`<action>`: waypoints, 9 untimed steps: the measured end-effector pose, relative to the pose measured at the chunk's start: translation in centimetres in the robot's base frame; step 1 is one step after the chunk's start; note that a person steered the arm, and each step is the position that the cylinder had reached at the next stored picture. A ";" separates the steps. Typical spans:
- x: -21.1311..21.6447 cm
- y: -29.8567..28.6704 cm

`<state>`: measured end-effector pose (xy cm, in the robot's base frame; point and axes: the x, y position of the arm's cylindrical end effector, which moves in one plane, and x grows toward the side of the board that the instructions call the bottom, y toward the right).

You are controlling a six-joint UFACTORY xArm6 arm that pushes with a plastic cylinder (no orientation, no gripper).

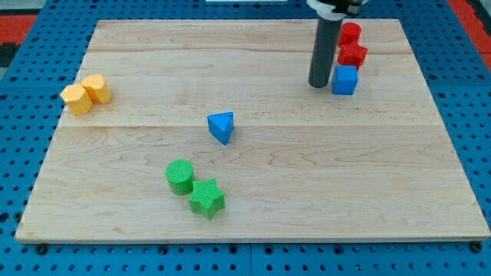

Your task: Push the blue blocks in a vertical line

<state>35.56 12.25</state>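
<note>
blue blocks [221, 126], red blocks [352, 54], green blocks [180, 176], yellow blocks [77, 99]

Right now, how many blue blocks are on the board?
2. The blue cube sits near the view's top right, just right of my tip. The blue triangular block lies near the middle. None seems hidden.

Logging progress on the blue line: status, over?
My tip down beside blue cube, on its left. Blue triangular block apart, mid-board, not lined up. Red blocks crowd the cube's top side.
</note>
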 end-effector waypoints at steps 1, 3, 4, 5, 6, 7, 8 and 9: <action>0.0 0.5; 0.0 3.1; 0.4 -3.6; 0.2 -13.8; 5.1 -19.7; 8.6 -22.1; 9.4 -18.9; 8.8 -11.0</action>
<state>44.39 1.30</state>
